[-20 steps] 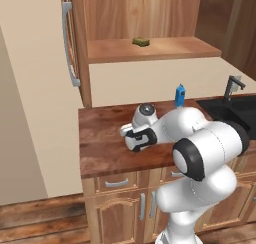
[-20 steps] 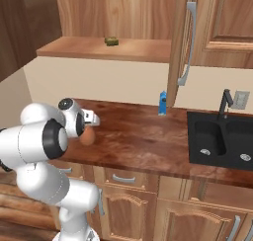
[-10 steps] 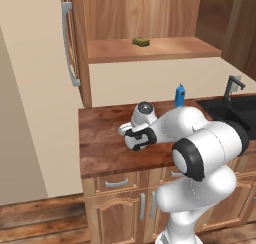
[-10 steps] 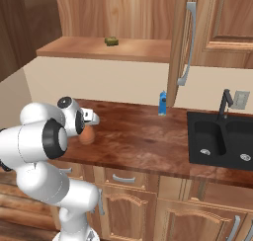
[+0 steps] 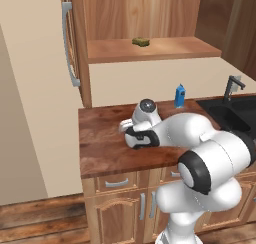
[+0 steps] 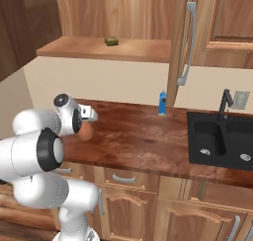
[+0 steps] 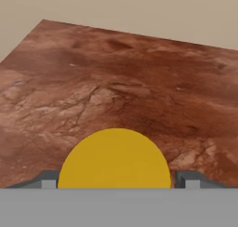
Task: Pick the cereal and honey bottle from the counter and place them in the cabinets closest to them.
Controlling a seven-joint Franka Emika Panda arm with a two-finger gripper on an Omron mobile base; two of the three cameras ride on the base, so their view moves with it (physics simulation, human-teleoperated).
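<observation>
Left base view: the end effector (image 5: pixel 131 136) sits low on the counter (image 5: pixel 100 143), under the open cabinets (image 5: pixel 150 48) whose shelf holds an olive lump (image 5: pixel 141 41). Right base view: the honey bottle (image 6: pixel 86 132) rests beside the wrist. Hand view: its yellow cap (image 7: pixel 114 158) lies between spread fingertips (image 7: pixel 46 180), not yet clamped.

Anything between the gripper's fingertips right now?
Yes. In the hand view the honey bottle's yellow cap sits between the gripper's fingertips, with brown counter beyond it.
</observation>
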